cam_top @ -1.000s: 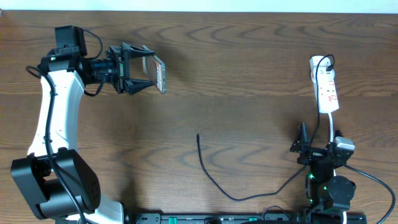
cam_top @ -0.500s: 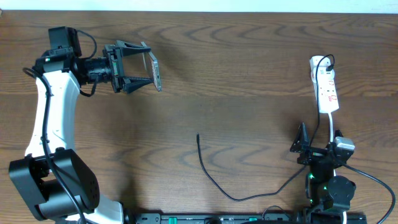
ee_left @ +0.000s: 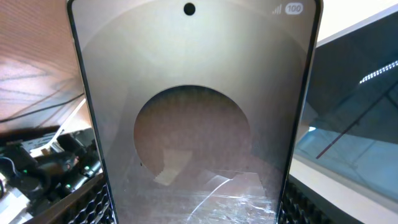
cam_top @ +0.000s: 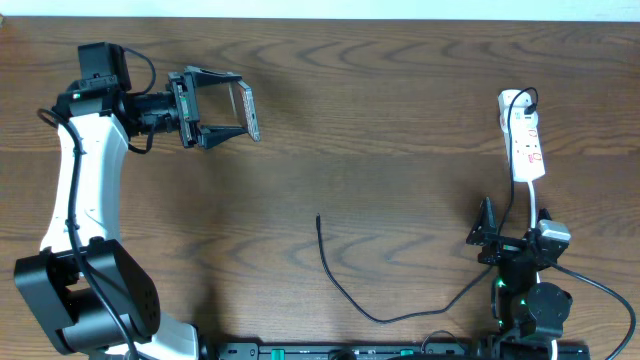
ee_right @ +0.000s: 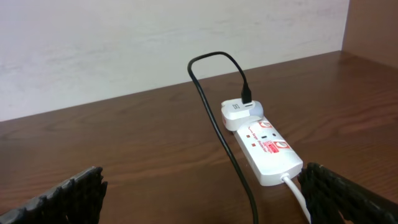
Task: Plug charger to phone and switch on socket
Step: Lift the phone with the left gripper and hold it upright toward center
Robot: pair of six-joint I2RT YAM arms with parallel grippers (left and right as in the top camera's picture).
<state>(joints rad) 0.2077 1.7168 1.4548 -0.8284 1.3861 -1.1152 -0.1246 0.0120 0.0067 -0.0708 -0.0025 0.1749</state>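
Note:
My left gripper (cam_top: 238,106) is shut on the phone (cam_top: 247,110) and holds it on edge above the far left of the table. In the left wrist view the phone's dark screen (ee_left: 193,124) with its round shape fills the frame between the two fingers (ee_left: 93,205). The charger, a thin black cable (cam_top: 322,250), lies loose at the table's middle with its free tip (cam_top: 318,219) pointing away. It runs right to the white socket (cam_top: 524,140). My right gripper (cam_top: 512,230) rests open just in front of the socket (ee_right: 264,146), and the cable (ee_right: 217,124) passes between its fingers.
A white adapter (ee_right: 239,112) sits plugged into the socket's far end, with the black cable in it. The socket's white cord (ee_right: 298,193) leads back beside my right finger (ee_right: 348,193). A pale wall stands behind the table's far edge.
My left gripper has stayed about in place with the phone, turning it a little. The right arm, the cable and the socket have not moved.

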